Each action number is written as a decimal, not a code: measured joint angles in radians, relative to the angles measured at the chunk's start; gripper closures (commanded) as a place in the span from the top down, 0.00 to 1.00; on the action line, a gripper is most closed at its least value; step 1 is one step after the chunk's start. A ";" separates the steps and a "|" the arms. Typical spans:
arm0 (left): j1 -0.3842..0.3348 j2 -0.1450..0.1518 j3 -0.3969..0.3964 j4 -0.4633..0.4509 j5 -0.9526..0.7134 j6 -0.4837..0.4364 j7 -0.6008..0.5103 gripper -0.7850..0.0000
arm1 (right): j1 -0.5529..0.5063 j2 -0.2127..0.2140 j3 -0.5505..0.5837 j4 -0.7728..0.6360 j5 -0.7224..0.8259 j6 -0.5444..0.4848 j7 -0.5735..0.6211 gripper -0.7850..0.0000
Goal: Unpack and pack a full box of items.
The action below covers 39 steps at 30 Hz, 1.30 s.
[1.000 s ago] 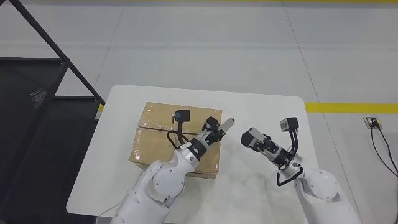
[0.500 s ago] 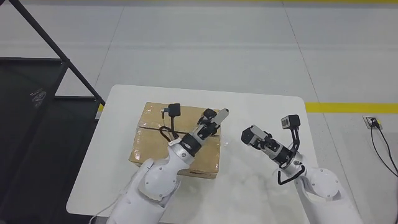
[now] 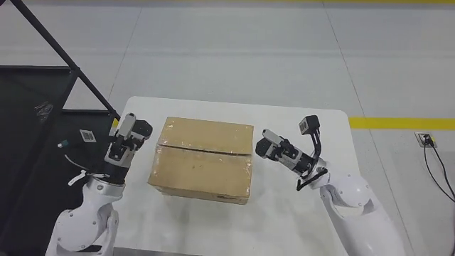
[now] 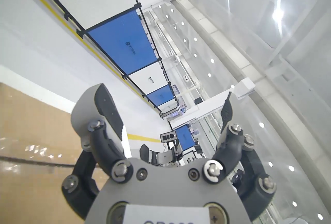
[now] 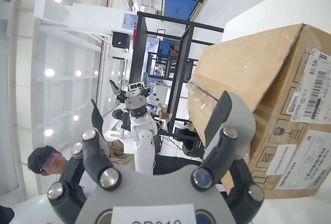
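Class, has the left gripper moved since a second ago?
Yes. The left gripper swung off the top of the box to the table edge beside it.

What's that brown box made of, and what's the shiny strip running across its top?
The box looks like brown corrugated cardboard with a matte finish; its flap edge appears ragged and layered. The strip is probably clear plastic packing tape: it is glossy and wrinkled and catches glare over the seam.
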 measured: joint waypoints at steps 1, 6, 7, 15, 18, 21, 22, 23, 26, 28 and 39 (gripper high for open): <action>0.013 0.003 -0.025 0.008 -0.021 -0.009 -0.027 1.00 | 0.000 0.000 0.000 0.000 0.000 -0.001 0.000 1.00; 0.063 0.012 -0.093 0.059 -0.053 -0.040 -0.087 1.00 | -0.005 -0.003 -0.035 -0.019 -0.036 0.034 -0.005 1.00; 0.063 0.013 -0.093 0.069 -0.049 -0.043 -0.084 1.00 | 0.001 -0.006 -0.053 -0.023 -0.041 0.049 -0.015 1.00; 0.027 0.015 -0.065 0.151 -0.052 -0.055 -0.075 1.00 | 0.080 -0.033 -0.170 0.027 -0.065 0.157 -0.103 1.00; 0.018 0.018 -0.062 0.176 -0.036 -0.054 -0.071 1.00 | 0.100 -0.039 -0.187 0.056 -0.069 0.199 -0.119 1.00; 0.012 0.020 -0.061 0.200 -0.030 -0.047 -0.070 1.00 | 0.105 -0.040 -0.190 0.071 -0.075 0.217 -0.127 1.00; 0.010 0.020 -0.061 0.207 -0.028 -0.043 -0.073 1.00 | 0.104 -0.041 -0.188 0.073 -0.075 0.218 -0.129 1.00; 0.007 0.022 -0.059 0.216 -0.024 -0.037 -0.078 1.00 | 0.102 -0.041 -0.187 0.073 -0.074 0.219 -0.130 1.00; -0.002 0.024 -0.050 0.241 -0.007 -0.024 -0.089 1.00 | 0.097 -0.041 -0.187 0.069 -0.072 0.217 -0.130 1.00; -0.009 0.025 -0.042 0.257 -0.004 -0.018 -0.093 1.00 | 0.097 -0.043 -0.193 0.071 -0.070 0.218 -0.129 1.00; -0.022 0.024 0.021 0.335 -0.037 -0.029 -0.114 1.00 | 0.193 -0.083 -0.297 0.174 -0.031 0.230 -0.143 1.00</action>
